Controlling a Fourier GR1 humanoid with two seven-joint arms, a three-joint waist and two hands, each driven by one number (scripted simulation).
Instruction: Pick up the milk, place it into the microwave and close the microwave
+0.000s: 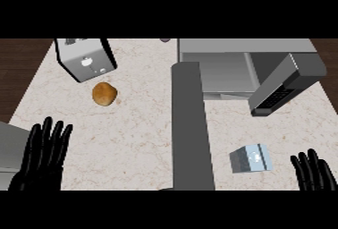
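The milk (251,158) is a small pale blue and white carton lying on the counter at the lower right. My right hand (314,172) rests just to its right near the lower edge, fingers straight and up, apart from the carton. The microwave (224,67) stands at the upper right with its cavity showing and its door (285,85) swung open towards me at the left of the cavity. At the lower left my left hand (41,156) stays open, fingers up, holding nothing.
A grey toaster (84,57) stands at the upper left. A brown potato-like item (104,93) lies just below it. The open microwave door, a long dark grey bar (190,129), runs down the middle of the counter. A grey block (12,147) shows at the left edge.
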